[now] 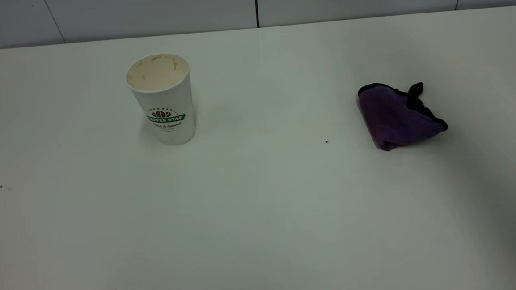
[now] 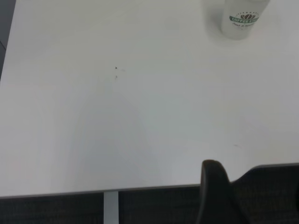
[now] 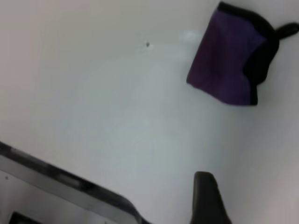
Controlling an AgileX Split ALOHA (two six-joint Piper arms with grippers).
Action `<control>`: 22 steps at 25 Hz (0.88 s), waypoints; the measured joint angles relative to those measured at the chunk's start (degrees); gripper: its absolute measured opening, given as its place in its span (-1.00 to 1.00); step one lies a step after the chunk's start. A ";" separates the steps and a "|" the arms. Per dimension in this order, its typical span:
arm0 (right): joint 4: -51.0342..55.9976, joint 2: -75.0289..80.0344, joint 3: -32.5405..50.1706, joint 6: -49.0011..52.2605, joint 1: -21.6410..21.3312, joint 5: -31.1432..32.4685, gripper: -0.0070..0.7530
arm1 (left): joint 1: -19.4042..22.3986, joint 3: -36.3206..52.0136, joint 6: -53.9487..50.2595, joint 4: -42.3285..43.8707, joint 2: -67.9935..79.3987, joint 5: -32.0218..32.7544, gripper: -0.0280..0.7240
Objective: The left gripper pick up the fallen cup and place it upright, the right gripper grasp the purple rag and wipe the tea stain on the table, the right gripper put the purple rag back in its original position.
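Note:
The white paper cup stands upright at the left middle of the table, its tan-stained mouth facing up and its green banner towards the camera. The purple rag lies crumpled at the right, with its black loop at the far side. No tea stain shows on the table. Neither arm appears in the exterior view. A dark part of my left gripper shows at the table's near edge, far from the cup. Part of my right gripper hangs over bare table, well short of the rag.
A tiny black speck lies between cup and rag, and it also shows in the right wrist view as a speck. Faint specks mark the left side. A white panelled wall runs behind the table.

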 joint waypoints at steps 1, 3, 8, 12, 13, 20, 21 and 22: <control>-0.01 -2.61 3.02 0.00 0.00 0.09 0.36 | 0.00 0.00 0.00 0.00 0.00 0.00 0.25; -0.01 -7.37 10.03 0.00 0.00 0.15 0.36 | 0.00 0.00 0.00 0.00 0.00 0.00 0.25; 0.33 -17.39 25.47 0.10 0.00 0.02 0.36 | 0.00 0.00 -0.05 0.00 0.00 0.00 0.25; 0.72 -27.06 38.06 0.51 0.00 -0.79 0.36 | 0.00 0.00 -0.05 0.00 0.00 0.00 0.25; 0.67 -30.06 41.38 0.76 0.00 -1.46 0.36 | 0.00 0.00 -0.05 0.00 0.00 0.00 0.25; -1.29 -51.87 59.29 4.44 0.00 -5.16 0.36 | 0.00 0.00 -0.05 0.00 0.00 0.00 0.25; -1.60 -55.22 61.18 5.01 0.00 -5.50 0.36 | 0.00 0.00 -0.05 0.00 0.00 0.00 0.25; -1.88 -58.04 62.86 5.29 0.00 -5.68 0.36 | 0.00 0.00 -0.05 0.00 0.00 0.00 0.25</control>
